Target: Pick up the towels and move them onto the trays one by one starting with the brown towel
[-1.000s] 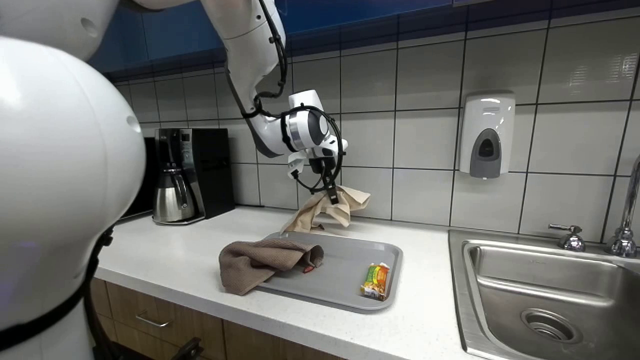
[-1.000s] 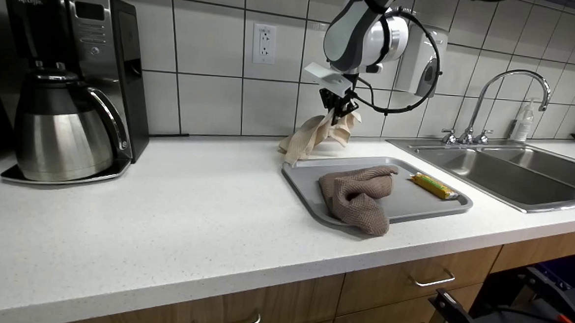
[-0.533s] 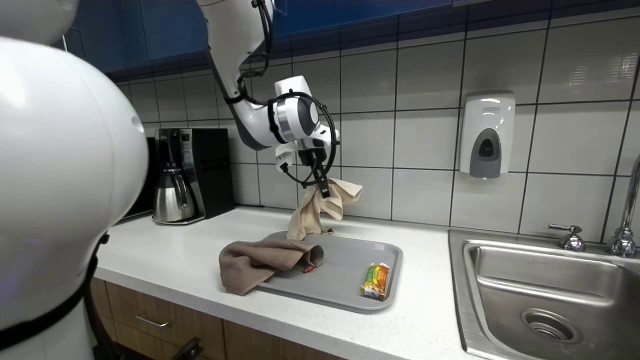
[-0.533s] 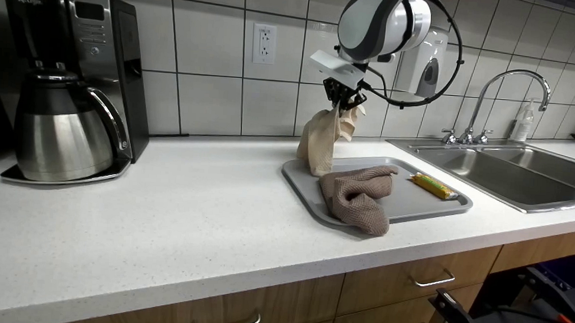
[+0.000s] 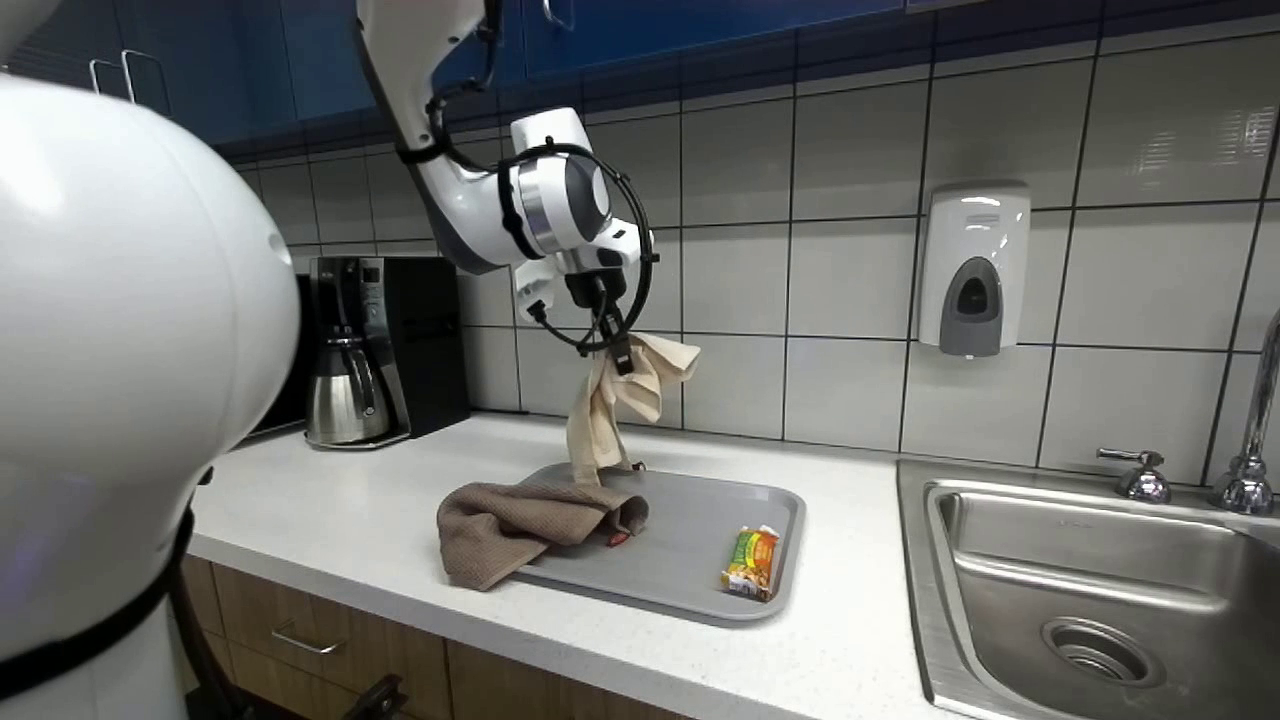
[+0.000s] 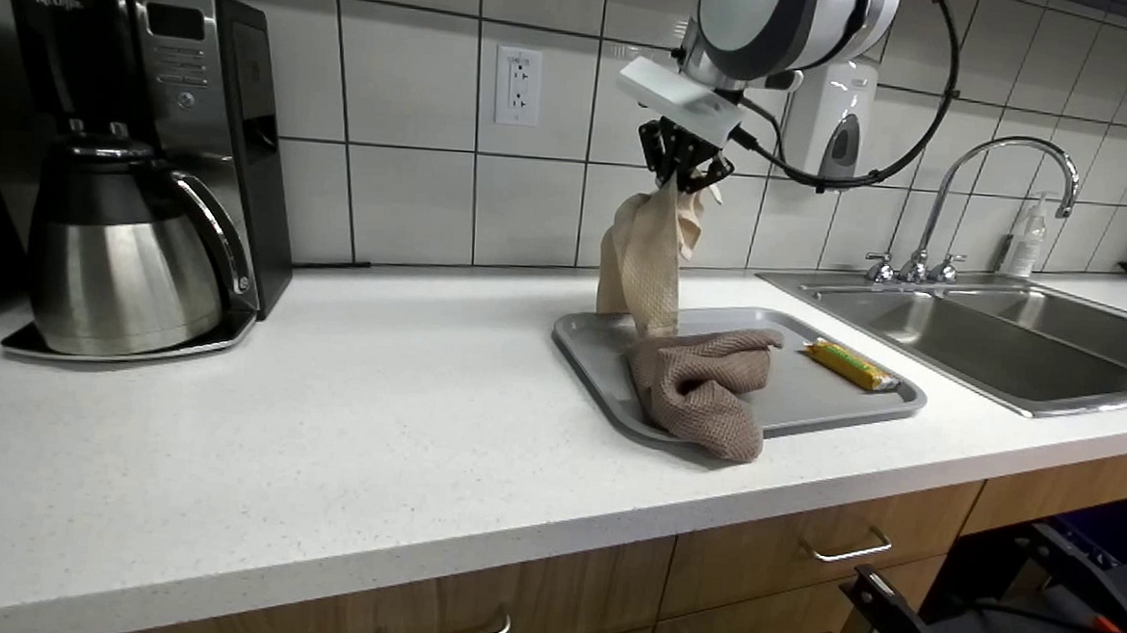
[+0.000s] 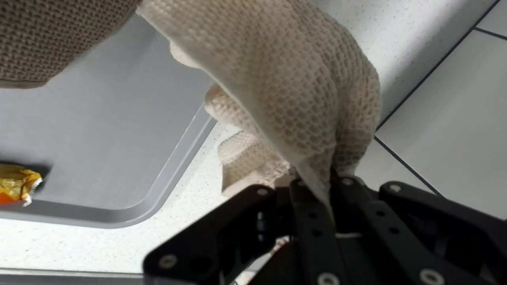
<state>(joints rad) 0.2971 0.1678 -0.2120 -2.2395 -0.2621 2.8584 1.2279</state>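
Brown towel point(image 5: 522, 520) lies partly on the tray point(image 5: 685, 550), leaving 1 more, the beige towel point(image 6: 651, 254), pinched in the closed end effector point(image 5: 623, 365), to set down.

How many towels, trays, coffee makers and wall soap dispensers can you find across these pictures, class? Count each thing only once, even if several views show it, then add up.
Towels: 2 (brown towel, beige towel)
Tray: 1
Coffee maker: 1
Wall soap dispenser: 1
Total: 5
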